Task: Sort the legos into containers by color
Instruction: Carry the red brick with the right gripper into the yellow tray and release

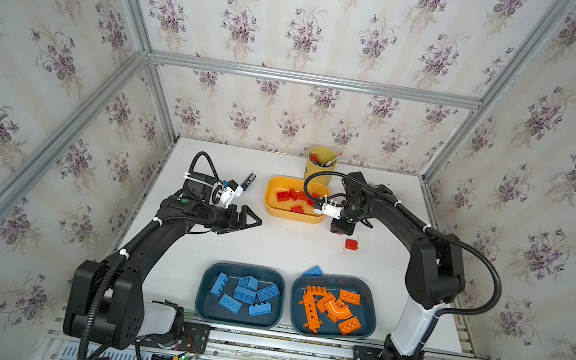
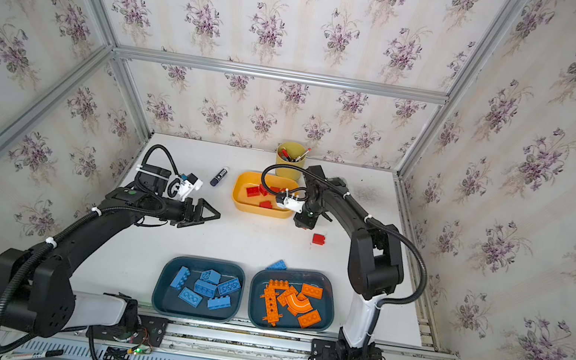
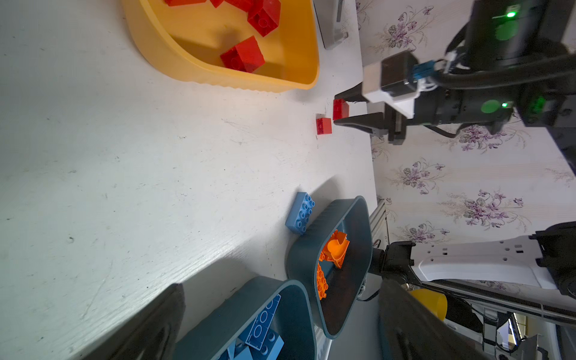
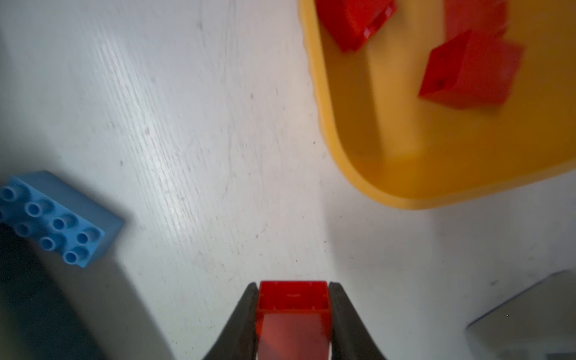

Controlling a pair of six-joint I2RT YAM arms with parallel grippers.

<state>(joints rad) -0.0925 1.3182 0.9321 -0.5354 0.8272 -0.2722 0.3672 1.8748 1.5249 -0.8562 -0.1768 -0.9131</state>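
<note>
Top views: we are finding the right tool point(image 1: 340, 230) pointing down at the surface point(image 1: 267, 248) just beside the yellow tub point(image 1: 269, 201), which is carrying other red bricks point(image 1: 288, 194). A loose red brick point(image 1: 351, 244) is lying near the tool. A blue brick point(image 1: 314, 271) is resting against the far rim of the teal tub of orange pieces point(image 1: 373, 320). The left tool point(image 1: 246, 223) is hanging spread wide, holding nothing.

Left wrist view: we are seeing the right tool's jaws pinching a small red brick point(image 3: 340, 108). Whether it is sitting on the surface or just off it, we cannot tell.

Right wrist view: both fingers point(image 4: 246, 314) are pressing flat against the brick's opposite side walls. We are judging it light, rigid and slick. The flat walls are the place to hold, and squarely, since a skewed pinch could squirt it out.
</note>
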